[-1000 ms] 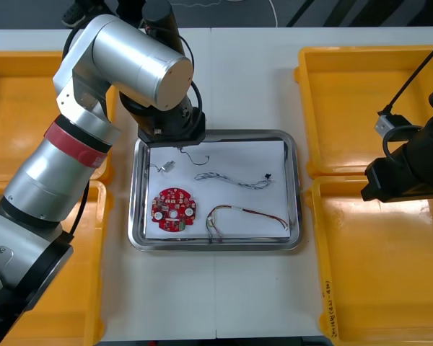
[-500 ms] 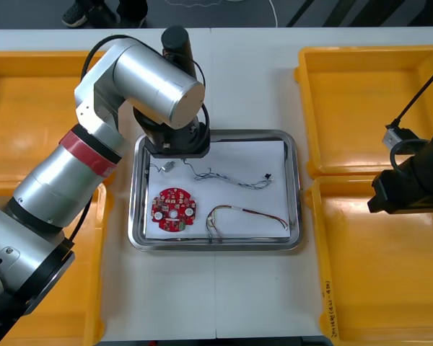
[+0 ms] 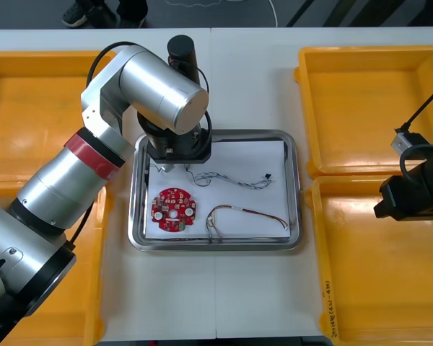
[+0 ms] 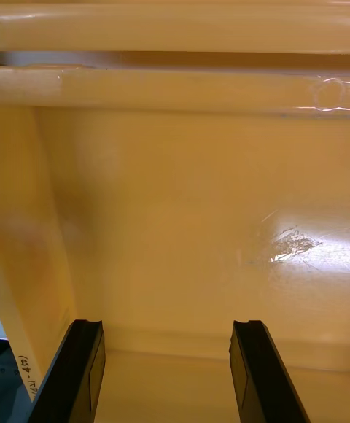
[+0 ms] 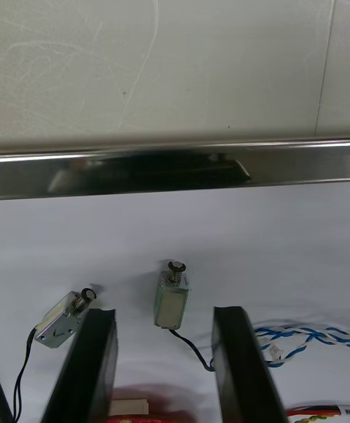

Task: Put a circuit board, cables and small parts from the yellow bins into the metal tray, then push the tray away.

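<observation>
Treat loading as apparently complete. The metal tray (image 3: 215, 247) holds a circuit board (image 3: 174, 210), a blue and white cable (image 3: 234, 179), a red and yellow cable (image 3: 247, 214) and small metal parts (image 5: 171, 300).

Your left hand (image 5: 164, 312) hovers low over the tray's far left corner, fingers spread wide and gripping nothing. One part lies on the white lining between the fingers, touching neither. The second part (image 5: 64, 319) lies just outside one finger. The thin black lead (image 5: 191, 351) probably belongs to the nearer part.

Only the push remains. The tray rim stands just beyond the fingertips, with bare worktop (image 5: 175, 44) past it.

Your right hand (image 4: 168, 324) waits, fingers wide, over a yellow bin (image 4: 175, 211), well apart from the tray.
</observation>
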